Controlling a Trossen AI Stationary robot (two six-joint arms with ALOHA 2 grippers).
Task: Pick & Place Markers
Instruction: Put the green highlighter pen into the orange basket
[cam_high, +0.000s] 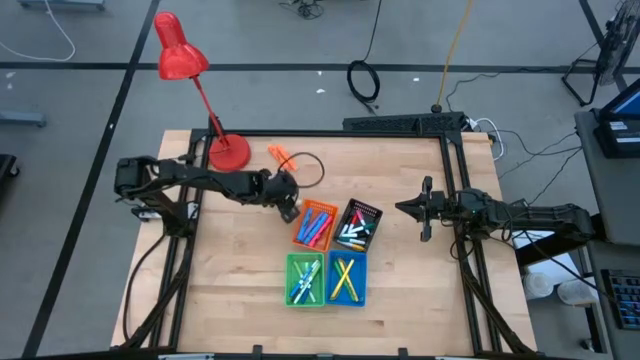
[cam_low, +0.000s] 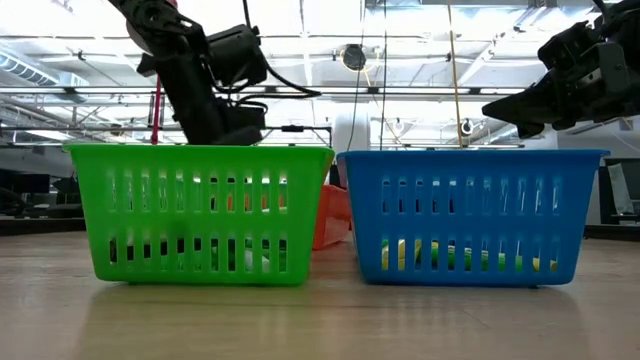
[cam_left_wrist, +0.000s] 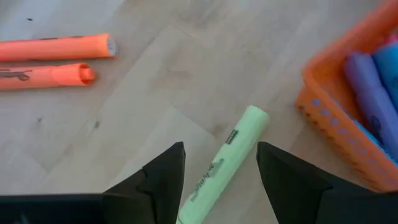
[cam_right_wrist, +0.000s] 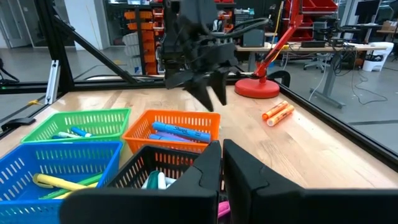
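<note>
High view: we see the left gripper (cam_high: 291, 203) reaching across the wooden table (cam_high: 240, 290) to a spot just beside the orange bin (cam_high: 316, 224). Two orange markers (cam_high: 283, 156) lie near the base of the red lamp (cam_high: 229, 152), beside a loop of black cable (cam_high: 308, 168). The black bin (cam_high: 358, 225) sits just beside the orange bin; the green bin (cam_high: 305, 279) and blue bin (cam_high: 347, 279) sit in front of them. All four hold markers. The right gripper (cam_high: 403, 208) waits well apart, to the right of the black bin.

Low view: we see the green bin (cam_low: 200, 213) and blue bin (cam_low: 470, 215) side by side, with the orange bin (cam_low: 330, 215) partly visible between them. Yellow markers show through the blue bin's slots.

Left wrist view: the fingers (cam_left_wrist: 163, 180) stand apart with a pale green marker (cam_left_wrist: 224, 163) lying between them on the table. They do not touch it. The two orange markers (cam_left_wrist: 53, 61) lie farther off; the orange bin (cam_left_wrist: 348, 118) holds purple and blue markers.

Right wrist view: the right gripper (cam_right_wrist: 221, 163) has its fingers pressed together and holds nothing. It hangs to the right of the black bin (cam_right_wrist: 155, 165).
</note>
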